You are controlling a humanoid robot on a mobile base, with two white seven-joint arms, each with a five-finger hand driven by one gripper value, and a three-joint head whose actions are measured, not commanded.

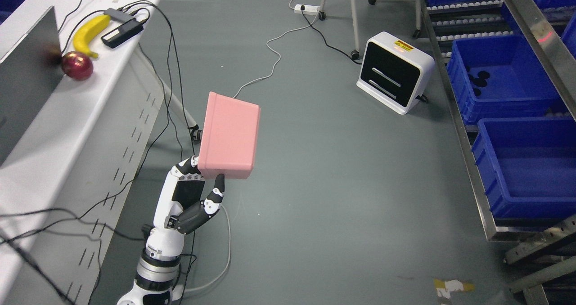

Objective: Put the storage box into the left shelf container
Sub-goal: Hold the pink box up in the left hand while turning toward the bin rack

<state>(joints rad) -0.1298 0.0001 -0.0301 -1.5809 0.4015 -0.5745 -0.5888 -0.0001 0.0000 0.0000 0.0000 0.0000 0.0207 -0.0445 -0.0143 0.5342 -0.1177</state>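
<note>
A pink storage box (229, 136) is held up over the grey floor, left of the middle of the head view. My left hand (198, 188) grips its lower edge, fingers behind it and the thumb against its front. The arm comes in from the bottom left. The shelf stands at the right with blue containers: one at the lower right (526, 170), one behind it (499, 78) holding a few dark round items. The box is far from the shelf. My right hand is out of view.
A white table (67, 129) runs along the left with a banana (87, 35), a red onion (77, 65), a black adapter (121, 33) and hanging cables. A white boxy device (395, 71) stands on the floor. A power strip (307, 9) lies at the top.
</note>
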